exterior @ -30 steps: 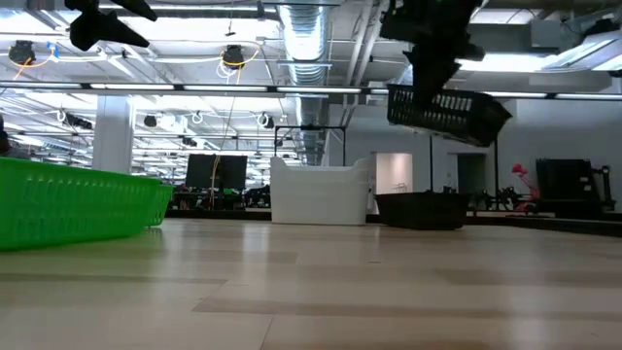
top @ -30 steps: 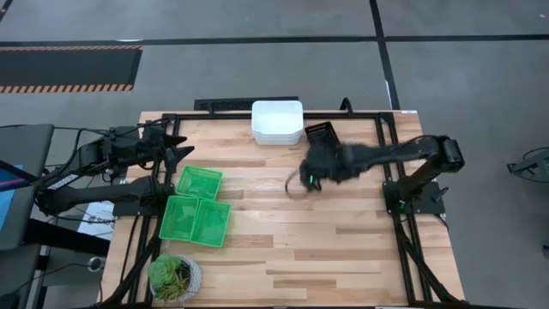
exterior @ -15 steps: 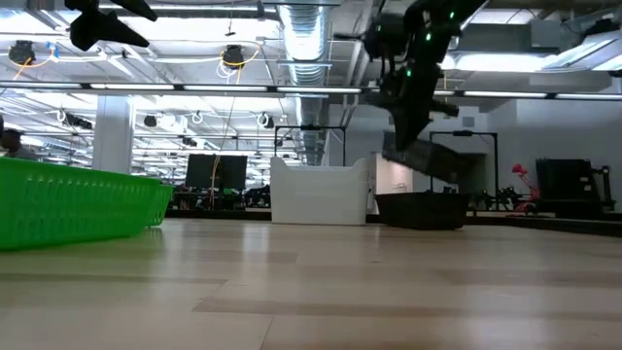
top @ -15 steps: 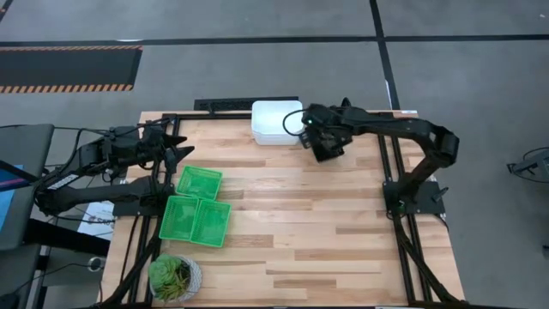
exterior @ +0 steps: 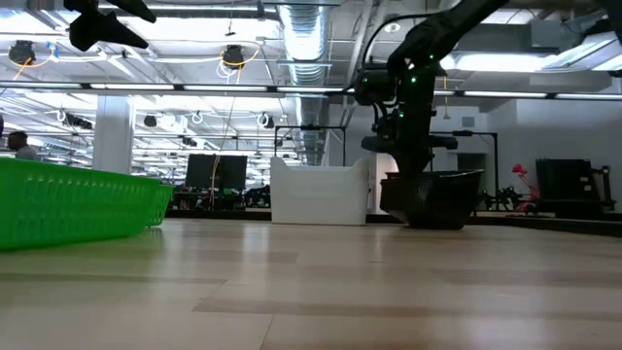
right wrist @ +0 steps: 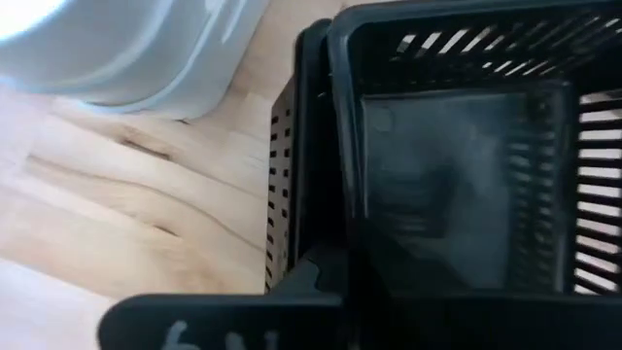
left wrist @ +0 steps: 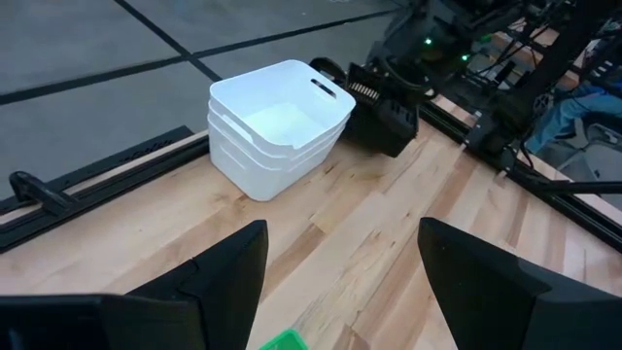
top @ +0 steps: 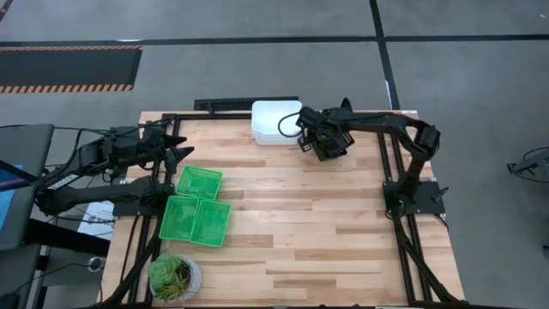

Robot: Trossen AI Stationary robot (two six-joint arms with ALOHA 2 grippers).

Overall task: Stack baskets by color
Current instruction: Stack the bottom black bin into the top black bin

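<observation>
A black mesh basket [right wrist: 457,175] is in my right gripper [top: 322,144], which is shut on it at the table's far side, just right of the stacked white baskets [top: 276,122]. It sits in another black basket [right wrist: 282,194] that stands on the table. Three green baskets [top: 199,182] lie flat on the table at the left. My left gripper [left wrist: 340,282] hangs open above the table's left edge, away from all of them. My right gripper holds the upper black basket by the wall nearest the wrist [right wrist: 389,277], coming from above and slanting down. The gripper's own body hides the exact place of contact. The basket rests inside the lower black basket [exterior: 432,206], its rim [exterior: 437,178] slightly tilted.
A potted green plant [top: 174,276] stands at the near left corner. Black frame rails [top: 390,163] run along the table's left, right and far sides. Bare wood [top: 317,232] fills the middle and near right.
My right gripper has carried the black basket from above the table's middle toward the far edge and down, rolling its wrist on the way. The basket, hanging high and clear a second ago, now sits in the black basket beside the white stack.
</observation>
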